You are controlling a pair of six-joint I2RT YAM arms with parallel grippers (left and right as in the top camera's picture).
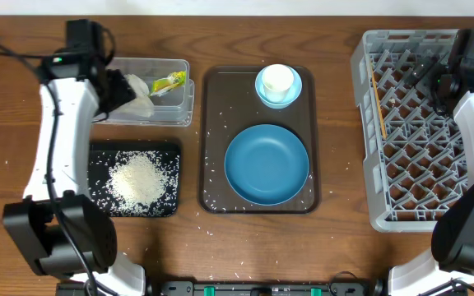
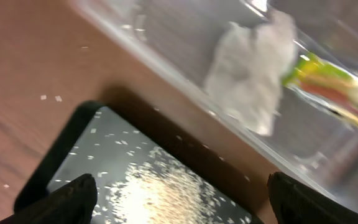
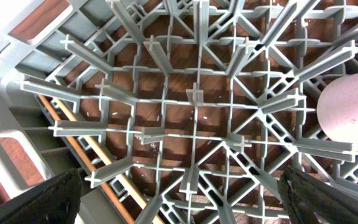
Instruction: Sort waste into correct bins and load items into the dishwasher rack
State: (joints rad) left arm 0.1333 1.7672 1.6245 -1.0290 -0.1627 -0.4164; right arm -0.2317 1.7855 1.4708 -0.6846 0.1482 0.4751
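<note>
At the table's far left corner, left gripper (image 2: 185, 202) spread empty above clear tub (image 1: 163, 115) with tissue (image 1: 141, 89) and wrapper (image 1: 169, 81); by the right edge, right gripper (image 3: 185, 199) agape over rack (image 1: 410, 164) bearing chopsticks (image 1: 378, 107), pink cup (image 3: 350, 106).

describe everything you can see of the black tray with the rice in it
The shallow black tray is rectangular with rounded corners and a low rim, looks like glossy plastic, and lies flat on the wooden table, on the left side. A heap of white rice grains sits in its middle, with loose grains scattered around it. It lies in front of the clear tub and left of the brown serving tray, touching neither.
</note>
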